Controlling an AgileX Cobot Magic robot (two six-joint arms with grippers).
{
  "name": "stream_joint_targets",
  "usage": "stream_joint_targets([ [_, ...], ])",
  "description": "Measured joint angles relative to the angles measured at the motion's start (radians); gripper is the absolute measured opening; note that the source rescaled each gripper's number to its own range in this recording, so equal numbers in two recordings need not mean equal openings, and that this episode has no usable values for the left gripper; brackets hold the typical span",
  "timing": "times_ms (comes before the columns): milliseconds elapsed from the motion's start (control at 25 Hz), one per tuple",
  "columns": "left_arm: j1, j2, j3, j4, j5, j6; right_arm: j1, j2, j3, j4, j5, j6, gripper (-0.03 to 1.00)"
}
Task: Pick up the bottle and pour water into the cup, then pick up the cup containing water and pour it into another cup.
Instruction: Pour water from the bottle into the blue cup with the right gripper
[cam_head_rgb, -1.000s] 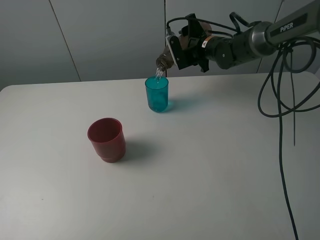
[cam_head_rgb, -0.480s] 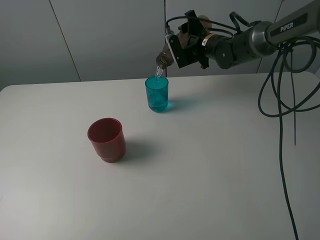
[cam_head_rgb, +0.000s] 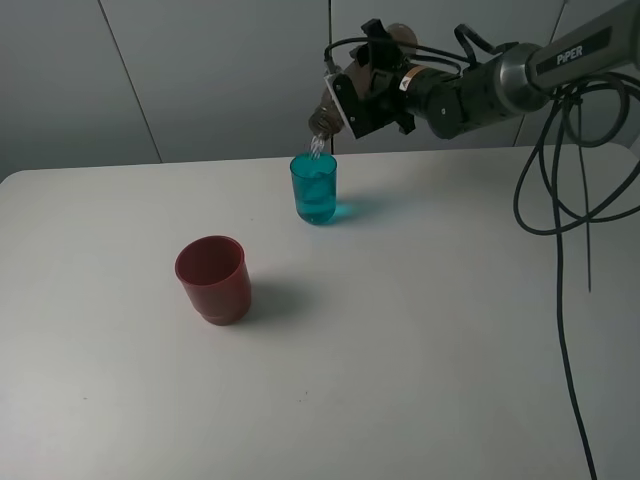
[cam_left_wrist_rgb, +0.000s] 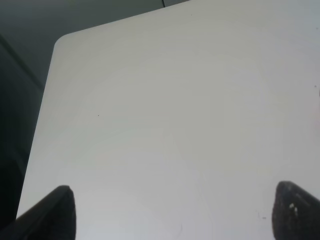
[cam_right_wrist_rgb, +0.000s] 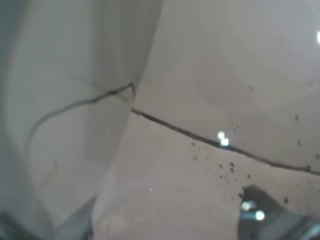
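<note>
Tips bottle steeper than second ago with right fingers clenched on it; keeps filling teal cup; holds left fingers spread.

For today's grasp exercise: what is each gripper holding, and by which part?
Right gripper holds the smoky bottle around its body, neck tipped over the teal cup. Left gripper holds nothing.

You've got a white matte table filling most of the high view; pale grey wall panels behind it, with one slanted seam and one vertical seam; left wrist view shows the table's rounded corner, a dark area beyond the edge, and a tiny dark speck on the top.
</note>
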Motion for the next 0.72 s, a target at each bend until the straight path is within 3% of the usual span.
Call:
stream_joint_targets([
  [280, 0.0, 0.0, 0.0, 0.0, 0.0, 0.0, 0.008, 0.0, 0.002, 0.0, -0.027, -0.068, 0.0],
  [720, 0.0, 0.0, 0.0, 0.0, 0.0, 0.0, 0.008, 0.0, 0.002, -0.007, -0.053, -0.085, 0.0],
])
